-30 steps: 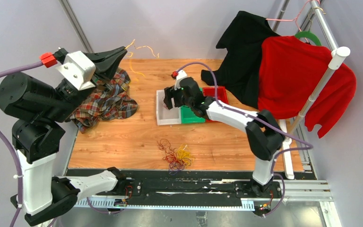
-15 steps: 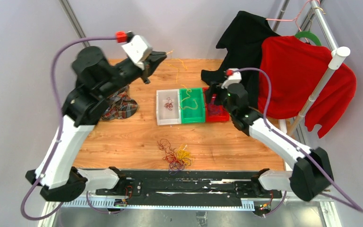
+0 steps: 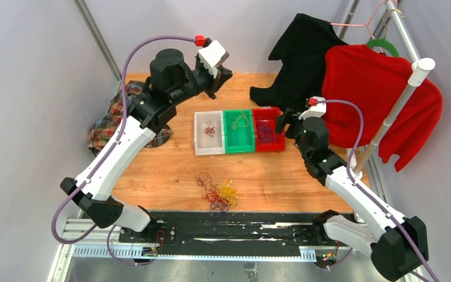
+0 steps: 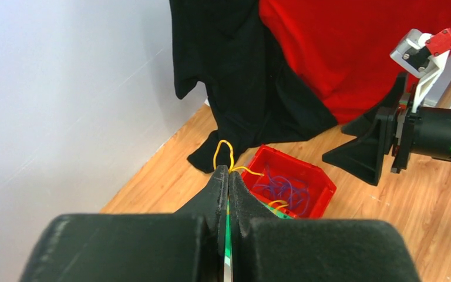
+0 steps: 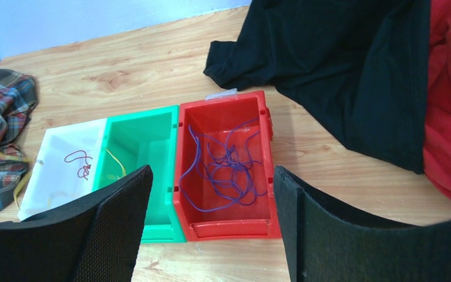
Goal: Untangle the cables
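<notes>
Pinching a yellow cable [image 4: 215, 157] tight in the left gripper [image 4: 228, 171], raised above the bins' far side, loop poking past the tips, strand running down toward the green bin [image 3: 238, 145]
Holding the right gripper [image 5: 211, 176] wide apart, clamped on nothing, just off the red bin [image 5: 226, 229], purple cable [image 5: 223, 170] inside it
Dark red strand [image 5: 79, 164] in the white bin [image 5: 53, 188]
Main tangle [image 3: 217, 192] near the surface [image 3: 152, 170] front edge, well apart from both grippers
Bare wood between bins and tangle; black garment [image 3: 299, 64] crowding the red bin's far right, plaid cloth [image 3: 103, 126] at the left edge
</notes>
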`<state>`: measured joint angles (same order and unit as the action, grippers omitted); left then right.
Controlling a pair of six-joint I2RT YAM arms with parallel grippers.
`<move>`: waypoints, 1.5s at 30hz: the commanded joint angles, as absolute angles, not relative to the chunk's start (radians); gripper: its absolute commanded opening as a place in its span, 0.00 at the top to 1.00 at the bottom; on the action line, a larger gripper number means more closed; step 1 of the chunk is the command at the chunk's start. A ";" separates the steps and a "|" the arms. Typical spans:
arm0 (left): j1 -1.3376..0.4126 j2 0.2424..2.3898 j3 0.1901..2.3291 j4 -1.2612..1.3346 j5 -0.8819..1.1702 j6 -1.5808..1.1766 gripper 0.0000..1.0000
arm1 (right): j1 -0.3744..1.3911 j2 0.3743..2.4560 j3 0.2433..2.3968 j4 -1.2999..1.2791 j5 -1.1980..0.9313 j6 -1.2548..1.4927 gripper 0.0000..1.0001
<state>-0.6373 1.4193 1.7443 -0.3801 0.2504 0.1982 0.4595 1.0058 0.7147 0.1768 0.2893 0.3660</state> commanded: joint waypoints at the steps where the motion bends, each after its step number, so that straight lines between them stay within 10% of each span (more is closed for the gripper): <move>1: -0.644 1.446 1.728 -0.327 0.231 0.230 0.99 | 0.433 0.992 0.692 0.166 0.305 0.369 0.25; 45: -0.683 1.927 1.586 -0.409 0.140 0.433 1.00 | 0.413 0.916 0.611 0.184 0.281 0.358 0.28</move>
